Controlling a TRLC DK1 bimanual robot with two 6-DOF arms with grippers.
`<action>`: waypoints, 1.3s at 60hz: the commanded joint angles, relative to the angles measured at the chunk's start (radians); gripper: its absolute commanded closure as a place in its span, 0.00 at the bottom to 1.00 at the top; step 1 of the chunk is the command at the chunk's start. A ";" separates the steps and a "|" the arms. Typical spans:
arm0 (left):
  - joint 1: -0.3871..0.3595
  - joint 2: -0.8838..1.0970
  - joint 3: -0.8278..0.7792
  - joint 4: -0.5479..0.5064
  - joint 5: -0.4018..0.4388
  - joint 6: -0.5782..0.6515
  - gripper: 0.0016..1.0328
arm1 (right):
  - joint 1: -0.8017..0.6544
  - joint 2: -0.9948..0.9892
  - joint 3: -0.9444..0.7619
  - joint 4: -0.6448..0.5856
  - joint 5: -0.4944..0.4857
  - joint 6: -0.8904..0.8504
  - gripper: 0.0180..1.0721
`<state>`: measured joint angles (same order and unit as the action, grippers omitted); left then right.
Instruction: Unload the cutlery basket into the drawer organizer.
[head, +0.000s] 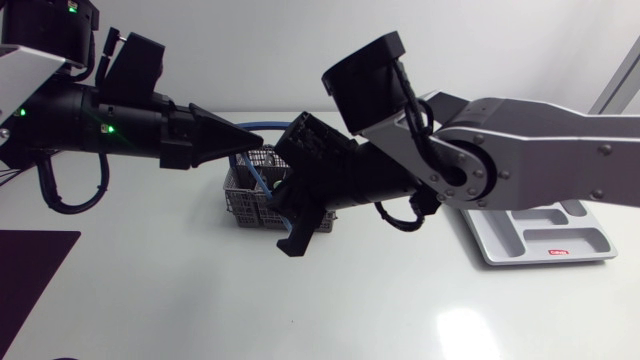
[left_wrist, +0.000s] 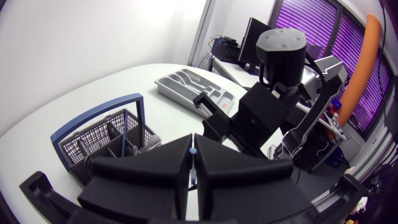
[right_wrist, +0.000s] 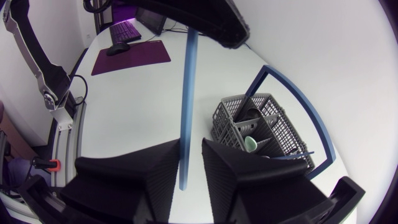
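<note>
A long blue utensil handle (right_wrist: 185, 93) spans between my two grippers above the grey cutlery basket (head: 240, 200). My left gripper (head: 255, 143) is shut on its upper end (left_wrist: 193, 151). My right gripper (right_wrist: 189, 155) has the lower end between its fingers, with a thin gap on one side, so it is open. In the head view it (head: 290, 215) hangs in front of the basket. The basket (right_wrist: 261, 124) has a blue hoop handle and holds a pale green piece (right_wrist: 250, 144) and more cutlery. The white drawer organizer (head: 540, 235) lies at the right.
A dark purple mat (head: 30, 280) lies at the table's front left corner. My right arm's grey links (head: 520, 150) stretch over the table between the basket and the organizer (left_wrist: 193, 90).
</note>
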<state>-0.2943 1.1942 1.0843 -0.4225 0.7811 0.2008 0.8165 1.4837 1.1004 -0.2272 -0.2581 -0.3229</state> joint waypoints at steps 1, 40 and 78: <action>0.011 0.016 -0.009 -0.016 0.015 -0.028 0.97 | 0.009 0.020 0.006 0.017 0.008 -0.010 0.90; 0.208 0.047 0.304 0.140 0.012 -0.268 0.15 | -0.027 -0.117 -0.137 -0.047 -0.001 -0.021 0.95; -0.123 0.156 0.095 -0.052 -0.588 0.364 0.20 | -0.807 -0.114 -0.106 -0.192 0.002 -0.010 0.95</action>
<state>-0.3927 1.3148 1.1999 -0.4637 0.2226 0.4969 0.0822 1.3018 0.9527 -0.4011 -0.2581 -0.3233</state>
